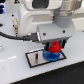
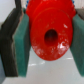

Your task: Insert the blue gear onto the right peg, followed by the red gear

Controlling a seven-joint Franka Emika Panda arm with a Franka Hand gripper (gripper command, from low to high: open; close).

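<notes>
Risk: the small round bright-red plastic gear (image 2: 49,31) may miss the peg if its centre hole is off line; it would then sit tilted or jam on the gear below.
Cause: the peg is hidden under the gears, so alignment cannot be checked.
Gripper: the robot's gripper (image 1: 53,46) is closed partway, its green pads (image 2: 21,47) pressing both sides of the red gear.
Red gear position: held between the fingers, directly above the flat round bright-blue toothed plastic gear (image 1: 51,56).
Blue gear position: resting on the white rectangular plate with black border (image 1: 35,58), toward the exterior view's right.
</notes>
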